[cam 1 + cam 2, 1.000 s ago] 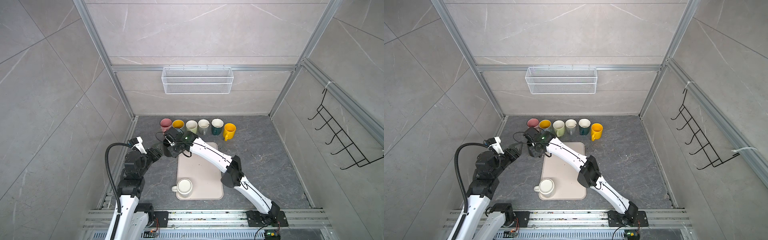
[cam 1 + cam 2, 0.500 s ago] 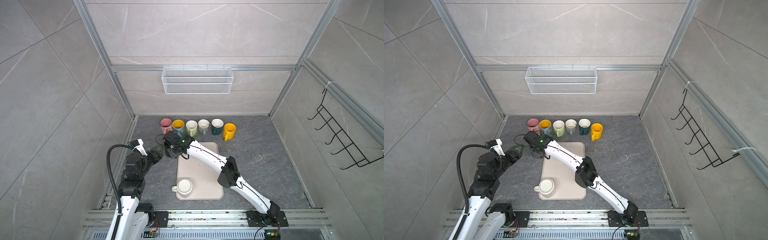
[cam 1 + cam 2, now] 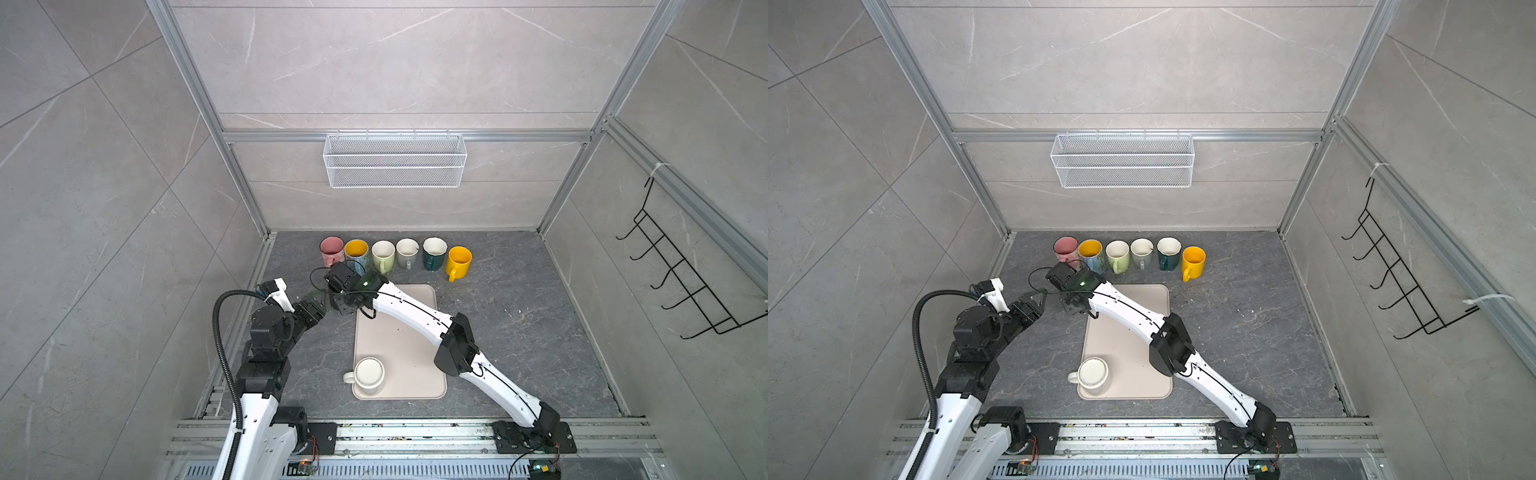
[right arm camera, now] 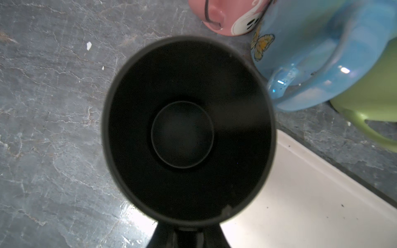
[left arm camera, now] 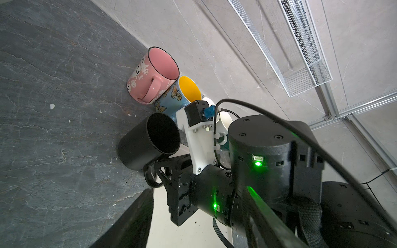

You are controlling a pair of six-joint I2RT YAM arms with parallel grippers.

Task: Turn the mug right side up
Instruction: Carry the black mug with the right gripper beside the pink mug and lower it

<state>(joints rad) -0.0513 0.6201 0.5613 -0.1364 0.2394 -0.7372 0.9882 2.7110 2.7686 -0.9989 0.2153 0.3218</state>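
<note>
A black mug (image 5: 148, 143) stands mouth up just off the far left corner of the beige mat (image 3: 399, 332), in front of the row of mugs. My right gripper (image 3: 347, 301) is shut on its handle (image 5: 151, 179). In the right wrist view I look straight down into its dark inside (image 4: 182, 133). In both top views the wrist hides it. A cream mug (image 3: 368, 372) sits bottom up on the mat's near left corner. My left gripper (image 3: 318, 301) hovers open just left of the black mug, with nothing between its fingers (image 5: 133, 219).
Along the back wall stand a pink mug (image 3: 331, 248), a blue butterfly mug (image 3: 356, 251), a green mug (image 3: 382, 254), a pale mug (image 3: 406, 251), a teal mug (image 3: 434, 251) and a yellow mug (image 3: 458, 259). A wire basket (image 3: 395, 166) hangs on the back wall and a hook rack (image 3: 685, 282) on the right one.
My right wrist has shifted slightly toward the front with the black mug still in its grip. The left arm has hardly moved.
</note>
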